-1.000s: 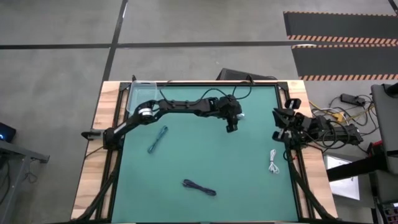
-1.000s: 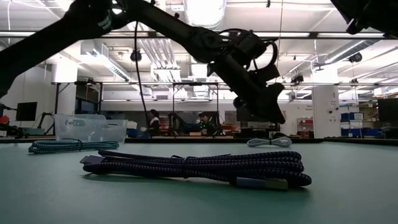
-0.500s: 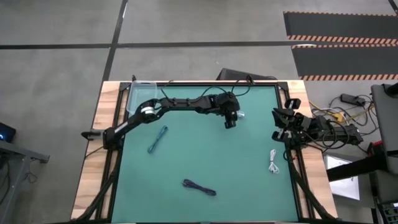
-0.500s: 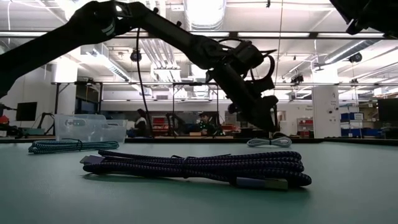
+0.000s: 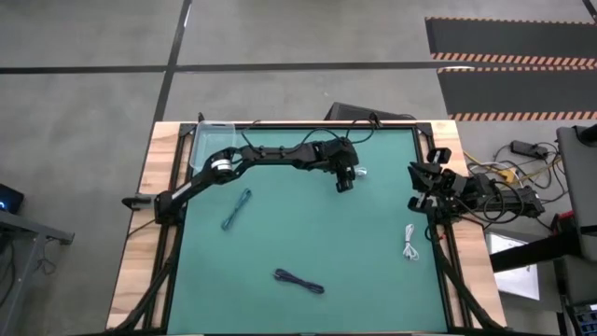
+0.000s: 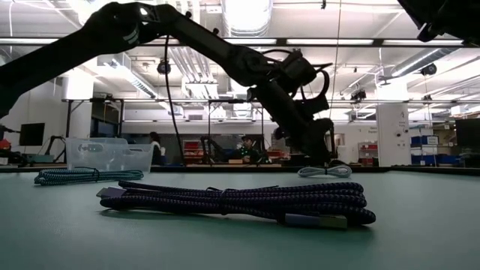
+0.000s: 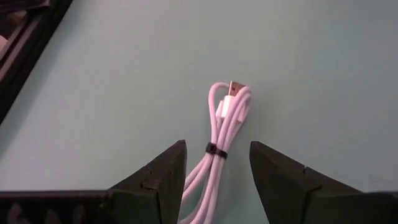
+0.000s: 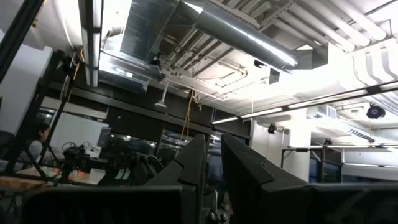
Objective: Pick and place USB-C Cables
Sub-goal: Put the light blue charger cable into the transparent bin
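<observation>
My left gripper (image 7: 217, 148) (image 5: 344, 184) is open and low over the far middle of the table. One finger stands on either side of a white bundled USB-C cable (image 7: 222, 134) (image 5: 359, 172) that lies flat on the green mat, tied by a dark band; I see no contact. A teal cable (image 5: 236, 208) lies left of centre, a dark purple-black cable (image 5: 298, 280) (image 6: 240, 201) near the near edge, and a second white cable (image 5: 410, 243) by the right edge. My right gripper (image 5: 417, 187) (image 8: 212, 146) is shut and waits at the right edge.
A clear plastic container (image 5: 210, 142) (image 6: 109, 155) stands at the far left corner of the table. The green mat (image 5: 308, 233) has open room between the scattered cables. People show in the room far behind the table in the low view.
My left gripper has come down toward the white cable and shifted slightly toward the far edge, ending low over it. The cables have stayed where they were.
</observation>
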